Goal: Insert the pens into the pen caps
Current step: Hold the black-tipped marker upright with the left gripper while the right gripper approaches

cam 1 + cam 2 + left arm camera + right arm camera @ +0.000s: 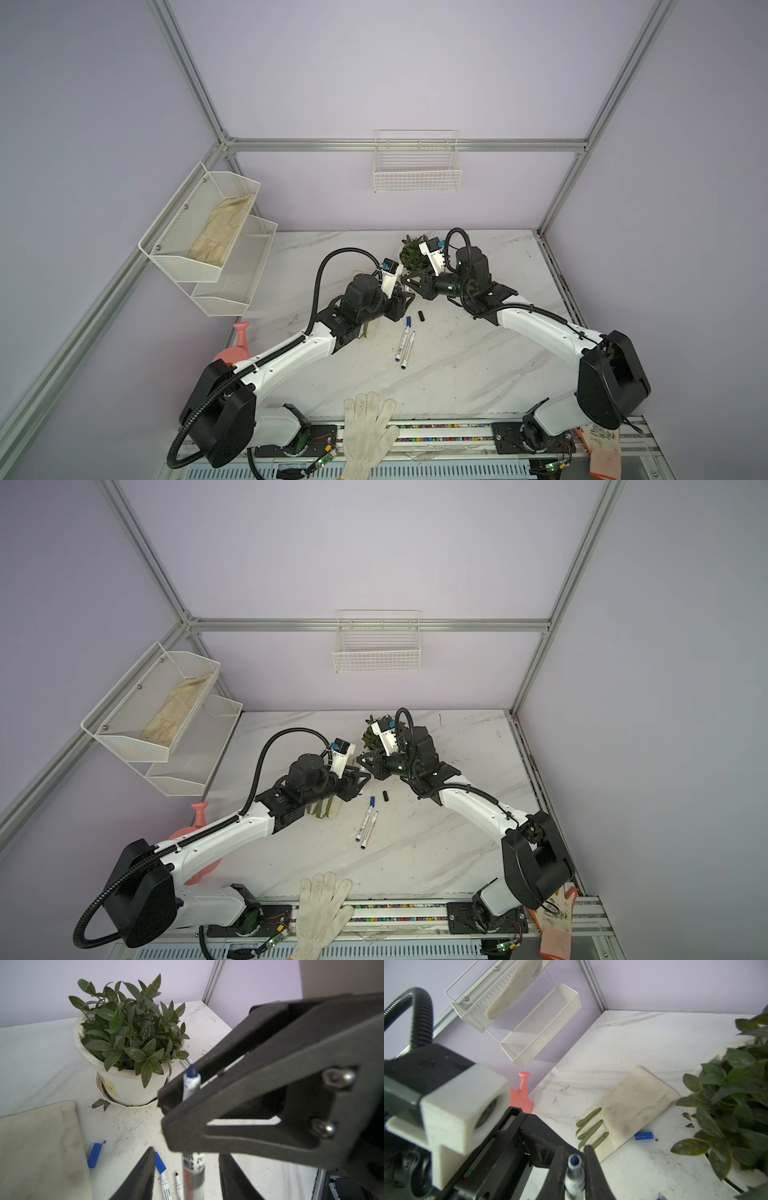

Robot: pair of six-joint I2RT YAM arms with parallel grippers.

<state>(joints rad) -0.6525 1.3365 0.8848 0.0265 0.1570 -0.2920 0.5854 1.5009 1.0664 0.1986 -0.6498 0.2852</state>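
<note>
One pen sits clamped in the right end effector, its barrel inside the parted left end effector.

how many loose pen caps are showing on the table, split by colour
blue cap: 1
black cap: 1
total: 2

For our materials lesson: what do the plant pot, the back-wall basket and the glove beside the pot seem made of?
Plant pot: probably plastic, smooth cream, thin moulded rim.
Back-wall basket: probably white-coated metal wire, thin open grid.
Glove: cloth, soiled matte cream, with seemingly rubbery green fingers.
</note>
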